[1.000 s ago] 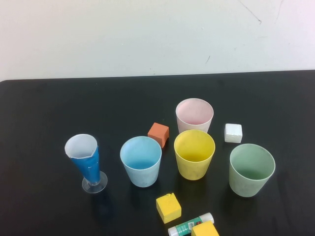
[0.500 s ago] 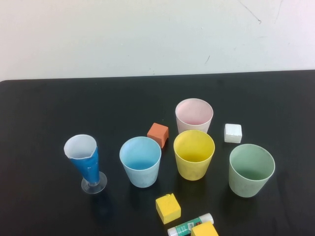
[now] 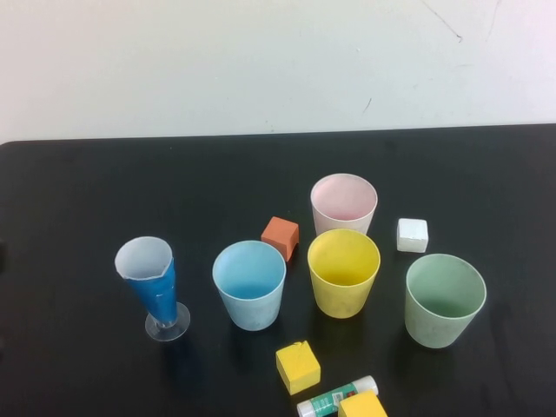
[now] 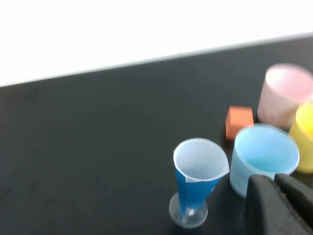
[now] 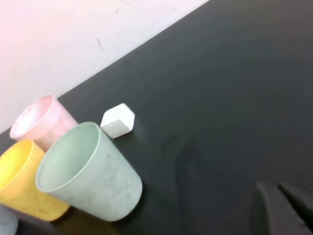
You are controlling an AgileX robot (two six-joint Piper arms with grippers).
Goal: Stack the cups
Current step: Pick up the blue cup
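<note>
Four cups stand apart and upright on the black table (image 3: 78, 200): pink cup (image 3: 344, 201) at the back, yellow cup (image 3: 343, 272) just in front of it, light blue cup (image 3: 249, 284) to its left, green cup (image 3: 444, 300) to the right. Neither arm shows in the high view. In the left wrist view my left gripper (image 4: 275, 180) is shut and empty, high above the table, well away from the blue cup (image 4: 264, 156), with the pink cup (image 4: 286, 95) beyond. In the right wrist view my right gripper (image 5: 274, 188) is shut and empty over bare table, well clear of the green cup (image 5: 88, 174).
A narrow blue glass (image 3: 155, 287) on a clear foot stands left of the blue cup. An orange cube (image 3: 280, 236) lies between the blue and pink cups, and a white cube (image 3: 412, 234) lies right of the pink cup. Two yellow cubes (image 3: 297, 366) and a glue stick (image 3: 334, 396) lie near the front edge.
</note>
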